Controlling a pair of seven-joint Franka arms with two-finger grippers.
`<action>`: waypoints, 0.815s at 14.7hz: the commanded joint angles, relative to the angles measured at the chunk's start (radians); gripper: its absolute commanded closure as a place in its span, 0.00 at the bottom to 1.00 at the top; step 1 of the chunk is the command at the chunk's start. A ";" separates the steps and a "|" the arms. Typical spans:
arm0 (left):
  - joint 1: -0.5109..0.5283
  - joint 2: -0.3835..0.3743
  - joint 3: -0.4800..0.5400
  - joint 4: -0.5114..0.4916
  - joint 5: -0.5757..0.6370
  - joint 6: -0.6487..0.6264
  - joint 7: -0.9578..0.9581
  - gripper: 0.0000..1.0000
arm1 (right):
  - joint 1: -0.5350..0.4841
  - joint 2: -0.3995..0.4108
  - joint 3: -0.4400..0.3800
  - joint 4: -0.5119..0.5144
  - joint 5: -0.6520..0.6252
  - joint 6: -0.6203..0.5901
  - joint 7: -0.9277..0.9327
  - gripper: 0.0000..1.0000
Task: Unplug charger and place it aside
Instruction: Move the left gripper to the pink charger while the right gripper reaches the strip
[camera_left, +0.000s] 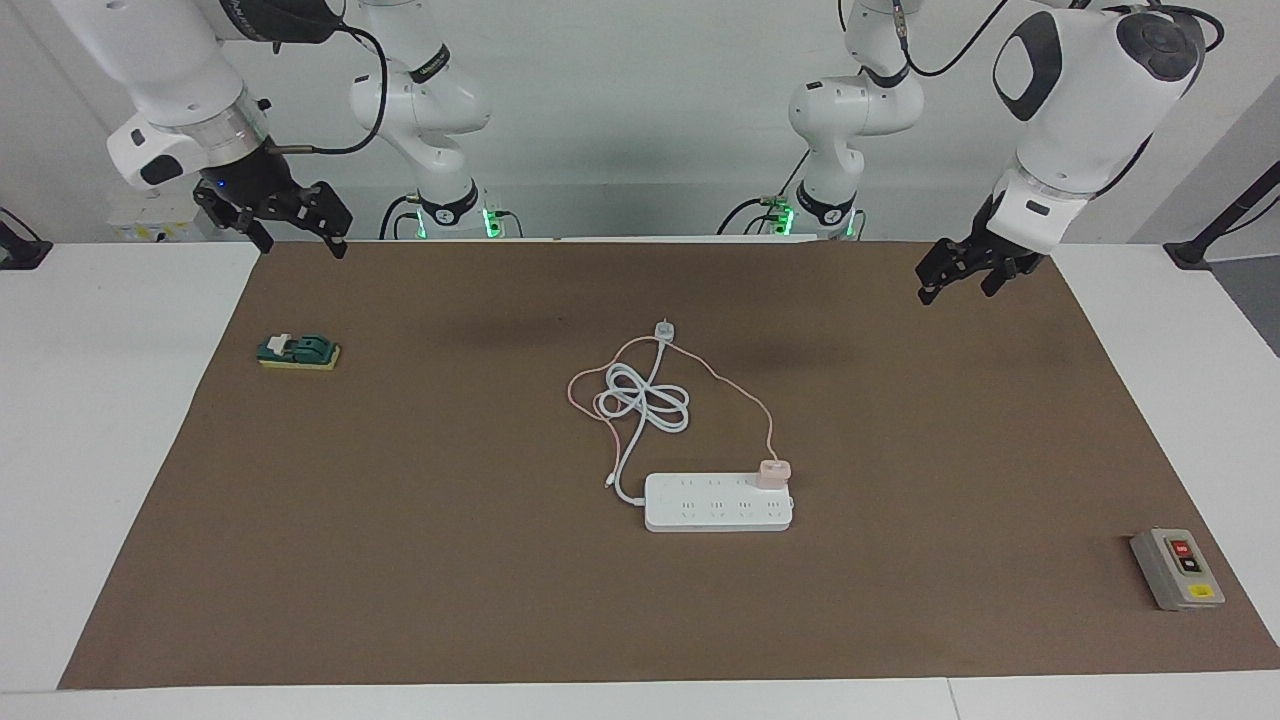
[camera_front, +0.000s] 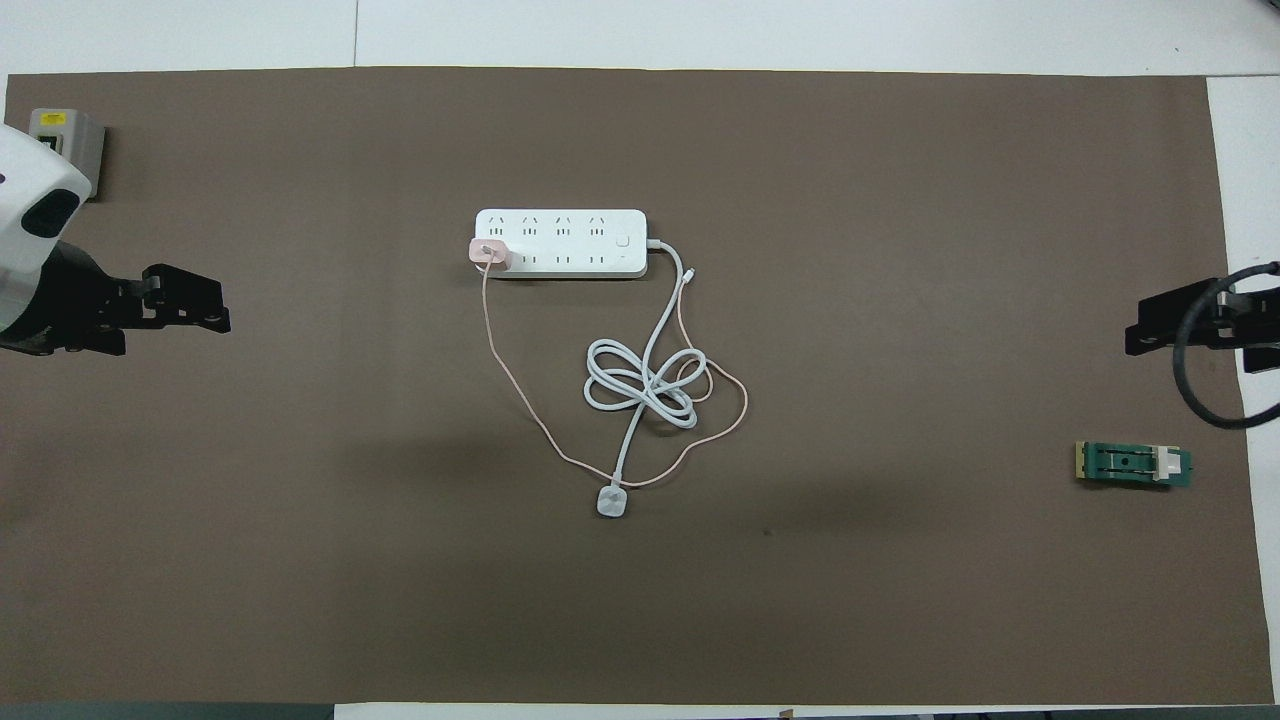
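We see the charger (camera_left: 773, 472) plugged into the power strip (camera_left: 718, 502) mid-desk; light and rigid, we'd pinch its sides while bracing the strip. Both the left gripper (camera_left: 962, 272) and the right gripper (camera_left: 285, 222) move raised over the desk's left and right sides, fingers apart.

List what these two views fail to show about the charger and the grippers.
- Charger prongs: both views, hidden inside the power strip.
- Pink cable's end: both views, too small and tangled with the white cable.
- Left gripper and right gripper: the overhead view's edges cut off both arms.
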 joint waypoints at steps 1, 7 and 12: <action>-0.017 0.015 -0.006 -0.018 -0.014 0.072 -0.139 0.00 | 0.037 0.005 0.007 -0.052 0.056 0.054 0.183 0.00; -0.057 0.090 -0.005 -0.014 -0.044 0.174 -0.554 0.00 | 0.119 0.113 0.008 -0.050 0.229 0.123 0.557 0.00; -0.072 0.174 -0.005 0.012 -0.047 0.294 -0.964 0.00 | 0.229 0.231 0.008 -0.050 0.424 0.301 0.904 0.00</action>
